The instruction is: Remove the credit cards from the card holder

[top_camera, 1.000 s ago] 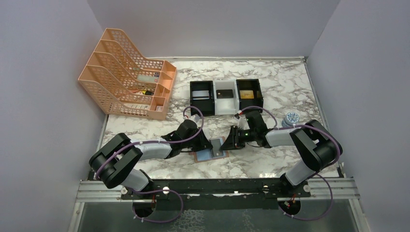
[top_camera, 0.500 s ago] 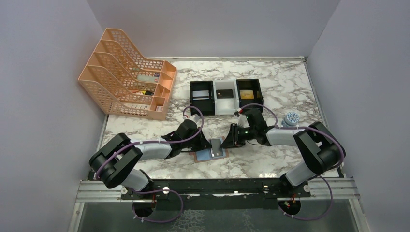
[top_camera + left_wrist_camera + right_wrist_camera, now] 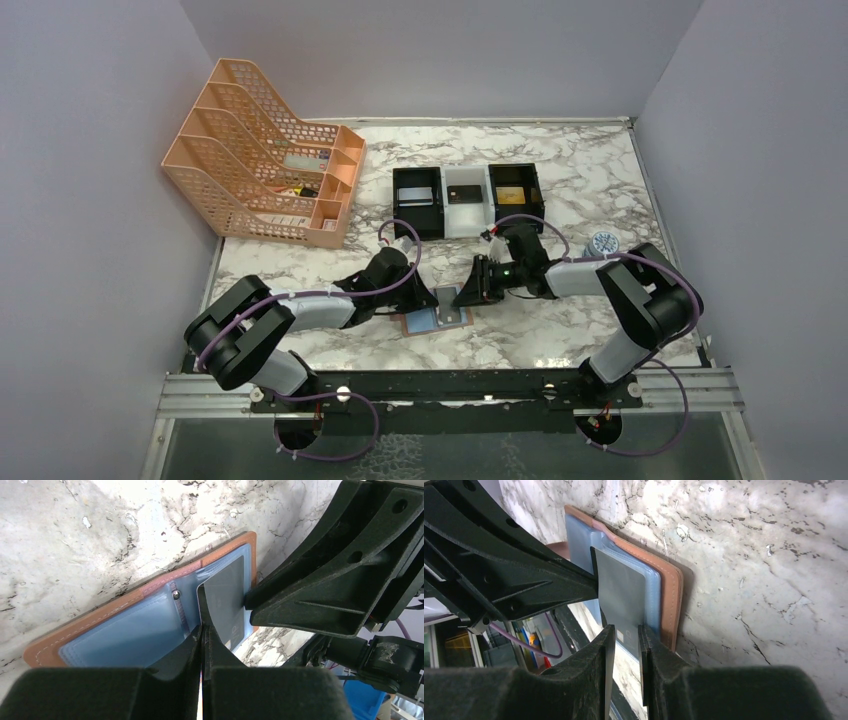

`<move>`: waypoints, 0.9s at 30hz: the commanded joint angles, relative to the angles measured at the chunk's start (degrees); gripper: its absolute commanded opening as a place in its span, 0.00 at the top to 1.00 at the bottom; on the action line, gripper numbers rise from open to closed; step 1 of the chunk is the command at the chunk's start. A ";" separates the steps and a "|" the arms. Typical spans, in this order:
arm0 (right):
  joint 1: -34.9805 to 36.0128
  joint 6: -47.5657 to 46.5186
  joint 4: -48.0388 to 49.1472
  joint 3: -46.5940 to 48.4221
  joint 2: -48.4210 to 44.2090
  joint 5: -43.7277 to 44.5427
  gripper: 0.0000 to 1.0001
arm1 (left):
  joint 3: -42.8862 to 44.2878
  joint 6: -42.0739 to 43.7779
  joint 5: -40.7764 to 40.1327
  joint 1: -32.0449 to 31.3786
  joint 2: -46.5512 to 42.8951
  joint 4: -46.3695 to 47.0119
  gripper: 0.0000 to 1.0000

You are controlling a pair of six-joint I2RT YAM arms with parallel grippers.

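We find the left jaws clamped on the grey card (image 3: 225, 600) in the open wallet (image 3: 125, 625), the right jaws slightly apart.

Card (image 3: 225, 595) corner behind left end effector (image 3: 202, 629)

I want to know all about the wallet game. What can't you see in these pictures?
- Left wrist view: the left hand is shut; its fingers hide whether it pinches the grey card or the card holder.
- Right wrist view: the right hand covers the card's lower end.
- Top view: both hands cover the card holder's pockets; more cards cannot be counted.
- Top view: the orange rack's contents are too small.
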 commanded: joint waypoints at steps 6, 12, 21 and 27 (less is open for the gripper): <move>0.07 0.04 -0.95 -1.68 1.19 6.54 0.75 | -0.66 0.86 -2.47 -0.23 -1.77 -1.88 0.91; 0.02 0.36 -0.05 -2.02 2.11 5.32 0.75 | -0.28 0.11 -1.36 -0.25 -0.28 -0.33 0.67; 0.04 0.65 0.49 -2.10 2.35 4.30 0.75 | -0.51 -1.54 -0.47 -0.34 2.53 2.61 0.74; 0.07 1.18 0.38 -2.37 2.05 5.20 0.75 | -2.60 -1.93 -2.23 -0.34 0.57 2.68 0.86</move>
